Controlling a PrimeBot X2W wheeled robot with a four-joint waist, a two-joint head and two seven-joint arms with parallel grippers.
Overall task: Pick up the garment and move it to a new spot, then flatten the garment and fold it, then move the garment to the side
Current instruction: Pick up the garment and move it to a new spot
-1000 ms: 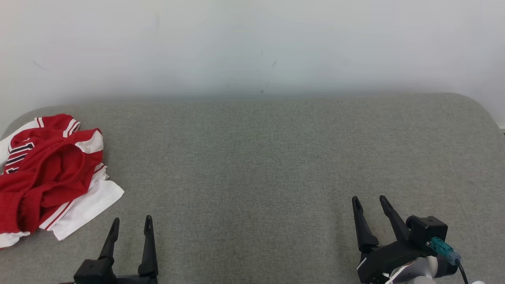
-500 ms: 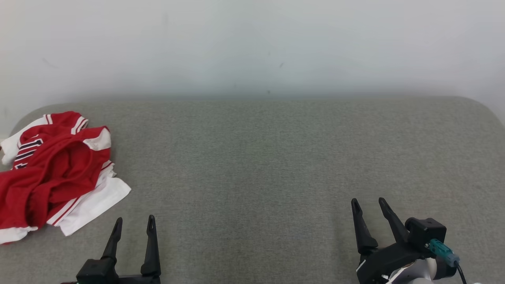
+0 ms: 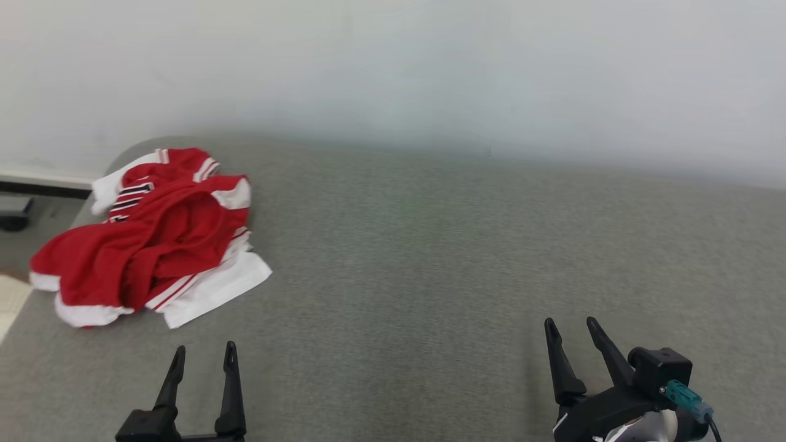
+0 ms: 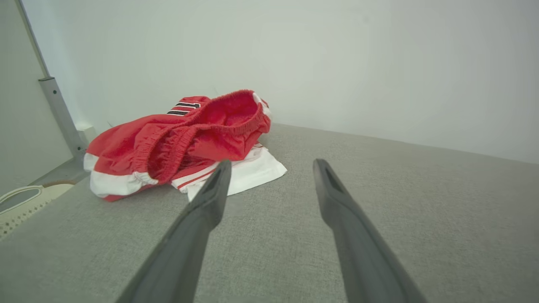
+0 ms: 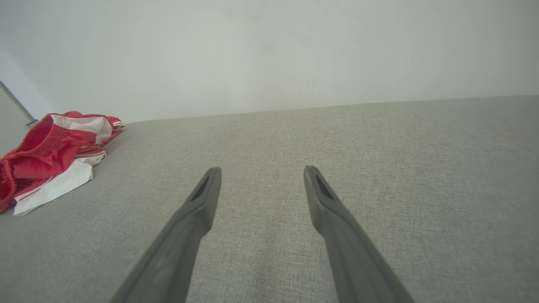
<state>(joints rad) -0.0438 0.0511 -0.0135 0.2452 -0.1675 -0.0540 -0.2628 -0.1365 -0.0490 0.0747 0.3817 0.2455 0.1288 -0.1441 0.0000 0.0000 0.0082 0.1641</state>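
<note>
- The left gripper [image 3: 205, 347] hovers low over the grey padded surface [image 3: 430, 258] with its fingers spread apart and nothing between them. The right gripper [image 3: 570, 320] is likewise spread and empty, well apart from the cloth.
- The garment [image 3: 153, 239], a pair of red shorts with white trim, lies in a crumpled heap at the far left corner of the surface. It is close to the left edge, ahead and slightly left of the left gripper.
- Risk: the heap sits near the edge, so a sideways nudge from a finger rather than a clean pinch could probably push it off.
- Risk: the layers are bunched. A shallow pinch may catch only one fold, such as the white flap nearest the left gripper, and the rest would trail and tangle during the move.
- Risk: coming in too low may drive the fingertips into the soft cover and snag it.
- Orientation: the heap has no crisp axis. Its longest stretch appears to run diagonally in the head view, from the white-banded hems at the near left to the white-trimmed part at the far right.
- In the left wrist view the elastic waistband gapes open towards that gripper, tilted upward.
</note>
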